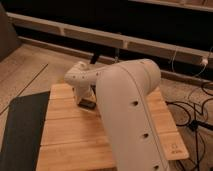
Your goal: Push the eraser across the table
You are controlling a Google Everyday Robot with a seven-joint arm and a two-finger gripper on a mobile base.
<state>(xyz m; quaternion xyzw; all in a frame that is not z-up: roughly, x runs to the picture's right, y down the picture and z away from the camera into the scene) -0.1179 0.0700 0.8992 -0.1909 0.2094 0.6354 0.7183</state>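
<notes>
The gripper (85, 98) is reaching down to the far-left part of the table (70, 137), tucked beneath the rounded wrist joint and mostly hidden by it. Whether it is clenched or released cannot be told from this view.

Just under its lower end, a small dark block, the eraser (88, 105), is lying flat on the wooden top. It is sitting in the far half of the table, nearer the left edge than the right, and looks to be touching or all but touching the gripper. Its long axis is running roughly left to right, along the planks. Its right end is showing just left of the arm.

The arm (132, 115) is coming in from the near right. Its thick white link is rising over the right half of the table and covering much of it. It is bending at a broad elbow above the far edge. A slimmer link is stretching left from there to the wrist, which is turning downward toward the wood.

A dark grey mat (22, 130) is lying along the table's left side, touching or overlapping its edge. Black cables (192, 107) are trailing over the floor (30, 67) to the right. A pale rail (100, 37) is running across the dark wall at the far side.
</notes>
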